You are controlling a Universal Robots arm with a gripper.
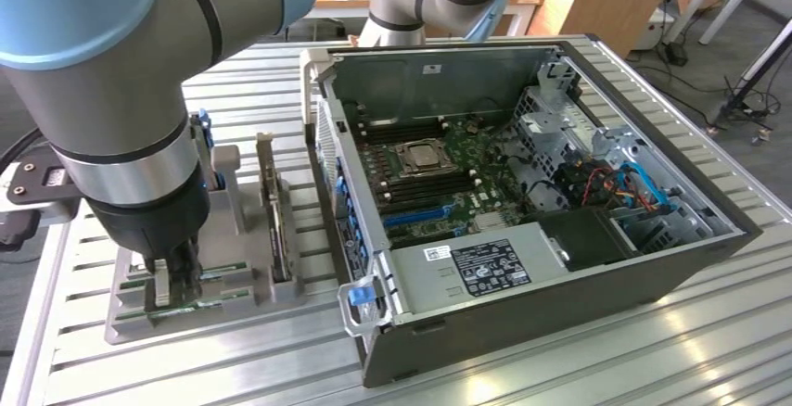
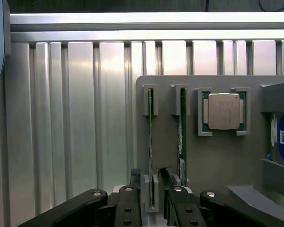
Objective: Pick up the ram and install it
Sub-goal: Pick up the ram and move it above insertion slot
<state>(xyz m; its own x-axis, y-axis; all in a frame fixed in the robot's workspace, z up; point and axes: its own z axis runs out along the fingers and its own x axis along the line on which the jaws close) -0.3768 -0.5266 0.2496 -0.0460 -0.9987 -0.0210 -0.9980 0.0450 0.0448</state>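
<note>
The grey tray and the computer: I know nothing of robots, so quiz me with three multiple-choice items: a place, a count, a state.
1. Where is the end effector? A inside the computer case; B on a shelf; C at the grey tray.
2. How many ram sticks stand in the tray? A one; B two; C four.
3. The case is: A open; B closed; C upside down.
1 C: it straddles one ram stick. 2 B: two thin boards in slots. 3 A: the motherboard shows.
</note>
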